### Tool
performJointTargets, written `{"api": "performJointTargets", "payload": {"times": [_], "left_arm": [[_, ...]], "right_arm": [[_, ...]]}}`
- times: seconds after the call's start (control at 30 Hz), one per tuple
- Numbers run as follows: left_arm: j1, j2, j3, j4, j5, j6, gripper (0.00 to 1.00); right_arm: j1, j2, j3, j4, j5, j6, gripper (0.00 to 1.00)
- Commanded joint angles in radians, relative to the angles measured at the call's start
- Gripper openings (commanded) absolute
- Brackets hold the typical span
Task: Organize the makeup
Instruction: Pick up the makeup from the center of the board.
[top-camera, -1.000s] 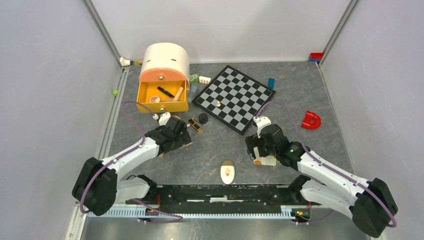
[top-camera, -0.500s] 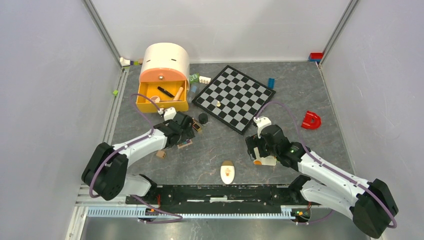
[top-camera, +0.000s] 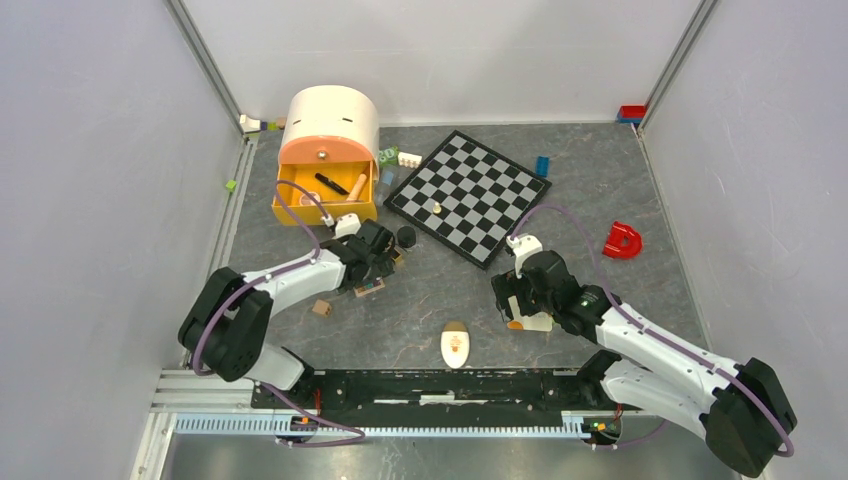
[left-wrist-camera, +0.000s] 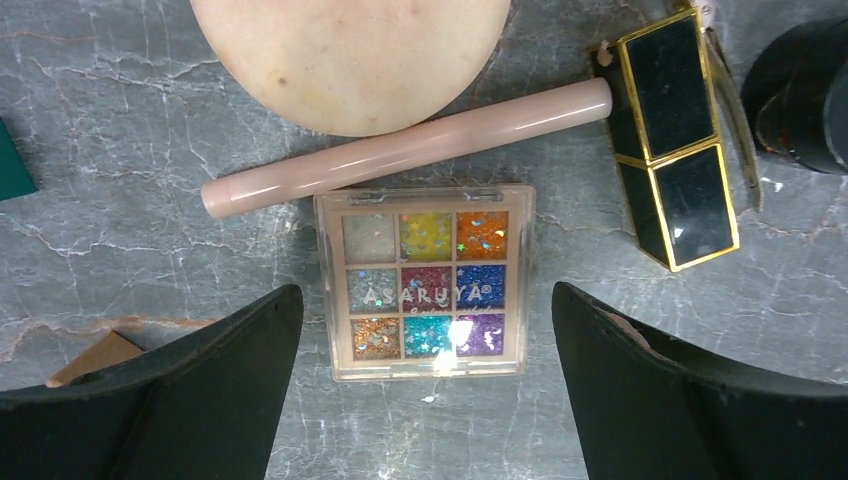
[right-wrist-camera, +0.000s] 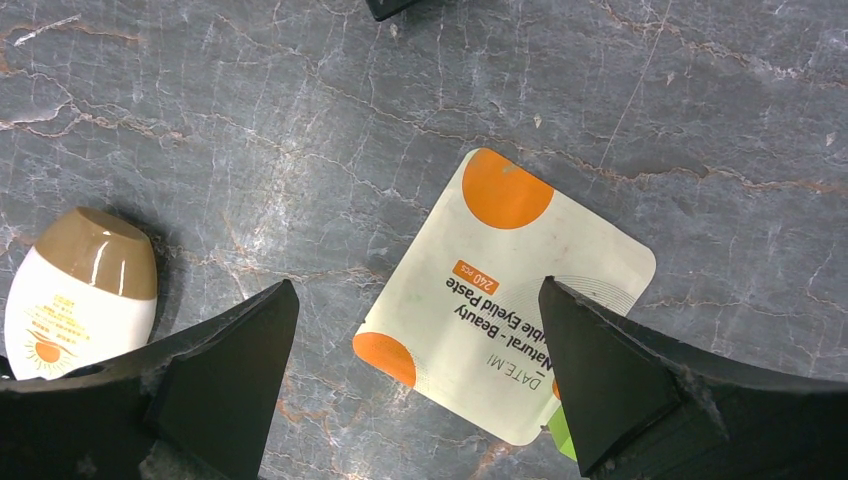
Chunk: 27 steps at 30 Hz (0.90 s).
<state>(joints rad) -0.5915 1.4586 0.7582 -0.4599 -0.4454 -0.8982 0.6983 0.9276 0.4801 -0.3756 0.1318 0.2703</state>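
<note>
Clear-plastic square eyeshadow palette (left-wrist-camera: 428, 283) lies on veined grey tabletop (left-wrist-camera: 130, 120)

Multicolour eyeshadow palette (left-wrist-camera: 425, 282) between wide-spread left pincer (left-wrist-camera: 425, 390) fingers (left-wrist-camera: 215, 370).

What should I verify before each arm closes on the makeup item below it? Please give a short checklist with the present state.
1. Is the left end effector open: ok, jaws wide.
2. Is the eyeshadow palette between its jaws: ok, roughly centred.
3. Is the pink stick apart from the palette: cannot tell; it lies right along the palette's far edge.
4. Is the right end effector open: ok, jaws wide.
5. Is the white-orange sachet between its jaws: ok, flat on the table, though off centre.
6. Is the yellow drawer open to receive items: ok.
</note>
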Motion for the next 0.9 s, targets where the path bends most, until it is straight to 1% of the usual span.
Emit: {"api": "performJointTargets", "payload": {"times": [0.0, 0.13, 0.4, 0.53, 0.67, 0.87], "left_arm": [[-0.006, 0.014, 0.027, -0.011, -0.052, -0.042, 1.00], [-0.005, 0.028, 0.013, -0.011, -0.049, -0.054, 1.00], [-0.006, 0.063, 0.015, -0.008, -0.053, -0.042, 0.95], [-0.006, 0.084, 0.018, -0.009, -0.053, -0.036, 0.88], [-0.007, 0.081, 0.016, -0.022, -0.047, -0.043, 0.80], [-0.016, 0.006, 0.002, -0.043, -0.039, -0.048, 0.73]], "right_arm": [[-0.001, -0.021, -0.006, 0.010, 0.012, -0.016, 0.98], [-0.001, -0.022, -0.006, 0.010, 0.012, -0.017, 0.98], [-0.002, -0.026, -0.004, 0.004, 0.016, -0.016, 0.98], [-0.001, -0.032, -0.004, -0.002, 0.017, -0.015, 0.98], [0.000, -0.040, -0.005, -0.011, 0.025, -0.013, 0.98], [0.000, -0.052, 0.005, -0.019, 0.025, -0.005, 0.98]]}}
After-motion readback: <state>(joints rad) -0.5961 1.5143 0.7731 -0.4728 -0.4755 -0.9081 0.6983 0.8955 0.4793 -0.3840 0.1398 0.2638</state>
